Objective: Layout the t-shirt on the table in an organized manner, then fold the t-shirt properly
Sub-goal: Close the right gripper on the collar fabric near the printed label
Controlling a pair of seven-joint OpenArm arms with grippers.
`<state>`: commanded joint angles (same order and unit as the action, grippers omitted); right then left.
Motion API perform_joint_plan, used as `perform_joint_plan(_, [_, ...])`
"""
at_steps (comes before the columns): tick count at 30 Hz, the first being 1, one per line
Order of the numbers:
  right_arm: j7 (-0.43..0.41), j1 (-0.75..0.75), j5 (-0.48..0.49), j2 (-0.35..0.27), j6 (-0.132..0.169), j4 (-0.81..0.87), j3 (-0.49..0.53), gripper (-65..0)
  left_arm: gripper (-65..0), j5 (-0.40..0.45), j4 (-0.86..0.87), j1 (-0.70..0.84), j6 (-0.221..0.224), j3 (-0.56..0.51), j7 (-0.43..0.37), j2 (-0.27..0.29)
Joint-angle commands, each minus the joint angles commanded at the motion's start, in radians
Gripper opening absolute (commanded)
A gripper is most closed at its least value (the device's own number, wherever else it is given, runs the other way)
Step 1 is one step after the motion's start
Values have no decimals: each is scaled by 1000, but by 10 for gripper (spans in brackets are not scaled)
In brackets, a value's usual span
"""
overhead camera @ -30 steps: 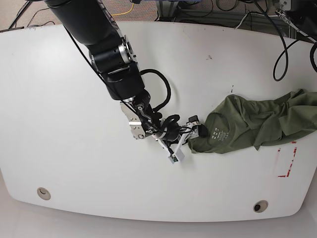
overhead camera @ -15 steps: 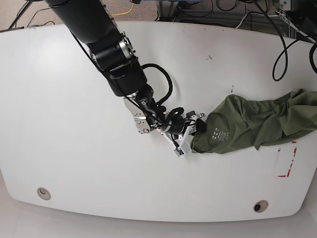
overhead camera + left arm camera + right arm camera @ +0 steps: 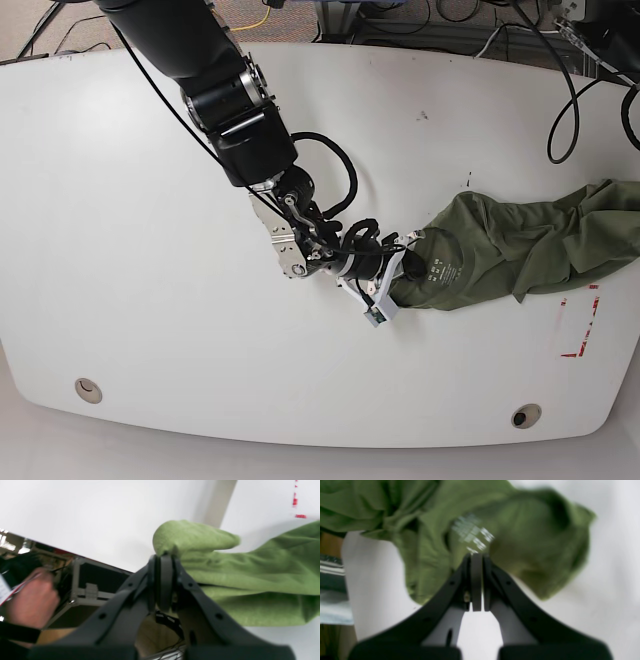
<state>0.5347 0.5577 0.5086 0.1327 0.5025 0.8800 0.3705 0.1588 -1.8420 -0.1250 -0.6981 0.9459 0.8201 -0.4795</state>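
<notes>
The olive-green t-shirt (image 3: 500, 250) lies crumpled at the right side of the white table (image 3: 150, 250), running off the view's right edge. Its collar with the printed label (image 3: 437, 270) points left. My right gripper (image 3: 403, 265) is shut, with its tips at the collar just under the label (image 3: 472, 533); I see no cloth between the jaws (image 3: 476, 556). The shirt (image 3: 520, 530) is blurred there. My left gripper (image 3: 163, 557) is shut on a fold of the t-shirt (image 3: 250, 575) near the table's edge (image 3: 75, 517). It is out of the base view.
Red tape marks (image 3: 580, 330) lie below the shirt. Two round grommets (image 3: 88, 388) (image 3: 525, 415) sit near the front edge. Black cables (image 3: 570, 110) hang over the far right. Beyond the table edge are a person's hand (image 3: 27, 597) and a black case (image 3: 97, 585).
My right arm has swung to the right, bringing the shut gripper up against the shirt's collar. The shirt has hardly moved.
</notes>
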Motion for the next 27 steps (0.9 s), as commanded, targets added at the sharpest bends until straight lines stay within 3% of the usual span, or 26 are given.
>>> perform_joint_plan(5, [49, -46, -2, -23, -12, 107, -3, -650, -647, 0, 0, 0, 0, 0, 0, 0])
perform_joint_plan(11, [57, -89, -2, -49, -123, 189, -14, -639, -647, 0, -2, 0, 0, 0, 0, 0])
perform_joint_plan(14, [57, -89, -8, -49, -166, 187, -15, -542, -647, 0, -2, 0, 0, 0, 0, 2])
perform_joint_plan(17, [51, -87, -8, -52, -204, 187, -15, -347, -647, 0, -2, 0, 0, 0, 0, 2])
perform_joint_plan(19, [35, -87, -8, -61, -216, 187, -15, -233, -647, 0, -3, 0, 0, -5, 0, 2])
perform_joint_plan(21, [11, -87, -8, -68, -222, 186, -12, -163, -649, 0, -3, 0, 0, -15, 0, 2])
perform_joint_plan(23, [-11, -86, -8, -68, -224, 181, -12, -130, -649, 0, -3, 0, 0, -23, 0, 2])
perform_joint_plan(27, [-43, -41, -8, -69, -216, 84, -14, -128, -649, 0, -5, 0, 0, -25, 0, 2])
